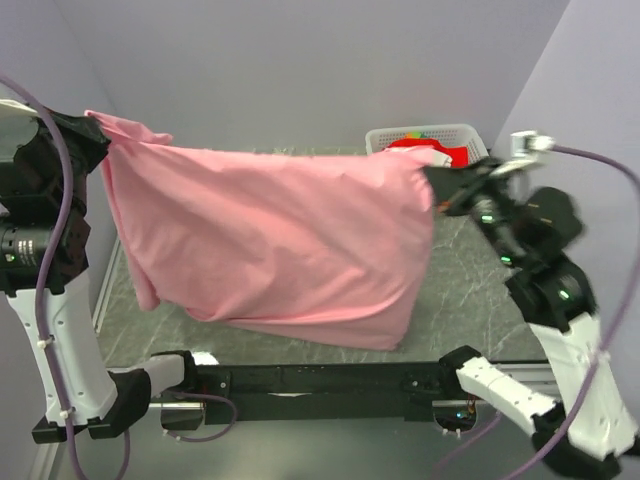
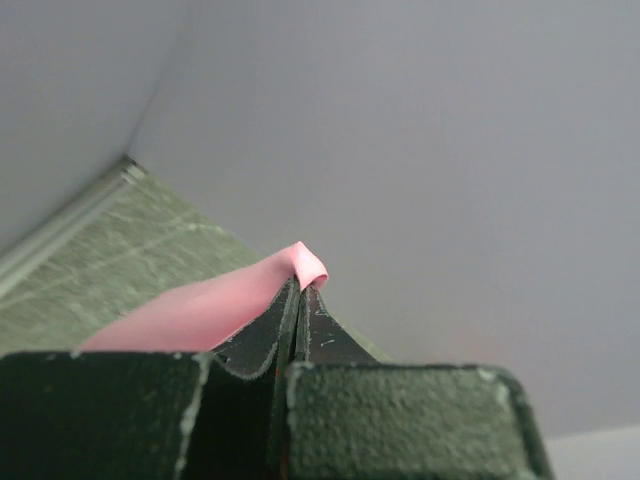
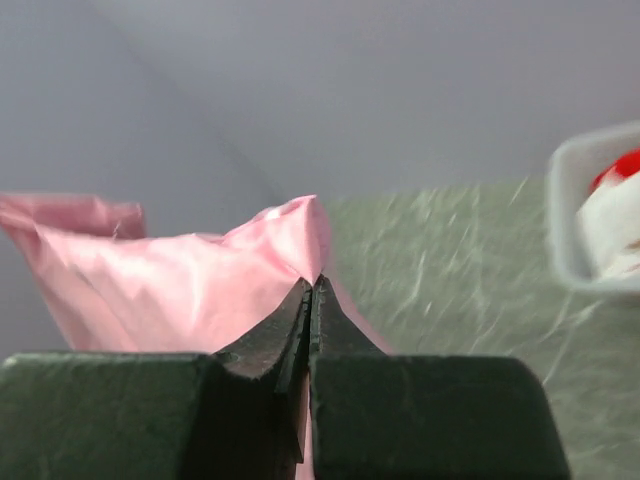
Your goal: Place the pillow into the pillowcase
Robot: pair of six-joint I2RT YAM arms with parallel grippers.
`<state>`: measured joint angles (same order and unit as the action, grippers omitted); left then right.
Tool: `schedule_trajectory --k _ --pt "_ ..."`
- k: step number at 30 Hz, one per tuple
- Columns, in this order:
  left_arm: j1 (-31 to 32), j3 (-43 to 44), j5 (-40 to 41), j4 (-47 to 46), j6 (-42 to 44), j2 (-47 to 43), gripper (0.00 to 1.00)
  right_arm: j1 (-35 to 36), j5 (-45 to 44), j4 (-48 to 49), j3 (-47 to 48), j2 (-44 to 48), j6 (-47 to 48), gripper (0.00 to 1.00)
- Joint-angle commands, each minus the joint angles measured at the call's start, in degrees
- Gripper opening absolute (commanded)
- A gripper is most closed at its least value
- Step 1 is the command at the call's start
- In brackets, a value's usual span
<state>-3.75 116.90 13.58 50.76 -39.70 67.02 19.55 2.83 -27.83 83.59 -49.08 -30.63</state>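
Black and rough-grained, the left gripper (image 2: 302, 290) has its jaws pressed together on a small fold of thin pink cloth. The right gripper (image 3: 312, 283) is closed the same way on another corner. Between these two hangs one pillowcase (image 1: 270, 240), a broad, softly creased pink sack held by its upper corners above the grey-green marbled table (image 1: 470, 290). Its lower edge sags near the tabletop; whether it touches cannot be told. One white lattice basket (image 1: 420, 135) stands behind, holding something red and white.

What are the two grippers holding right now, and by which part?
Both are shut on the large pink fabric pillowcase: left gripper pinches one top corner, right gripper the other.
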Motion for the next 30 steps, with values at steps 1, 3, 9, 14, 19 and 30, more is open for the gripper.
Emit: schedule_trajectory --k 1,3,9,14,19,30 --pt "-0.82 10.16 8.13 -4.21 2.1 2.21 0.01 16.9 -11.61 4.27 -9.12 -2.87 -1.01 0.0" --pt "-0.82 10.2 3.31 -4.7 0.16 5.57 0.01 21.12 -16.68 1.31 -8.71 -1.99 0.39 0.0" --pt "0.14 -9.82 -10.15 -17.62 -5.21 -1.89 0.01 8.43 -30.44 -10.03 1.11 5.22 7.42 0.0" --pt "3.48 -11.28 -7.8 -18.52 -3.28 -4.98 0.01 -2.85 -17.2 -11.9 9.13 1.45 5.34 0.0" --pt "3.05 -0.64 1.15 -9.64 1.73 -0.94 0.01 3.1 -10.98 -5.05 -0.5 1.26 0.75 0.0" --pt "2.61 6.93 -4.0 -5.5 3.84 -0.49 0.01 11.12 -32.18 -13.2 2.7 6.02 4.88 0.0"
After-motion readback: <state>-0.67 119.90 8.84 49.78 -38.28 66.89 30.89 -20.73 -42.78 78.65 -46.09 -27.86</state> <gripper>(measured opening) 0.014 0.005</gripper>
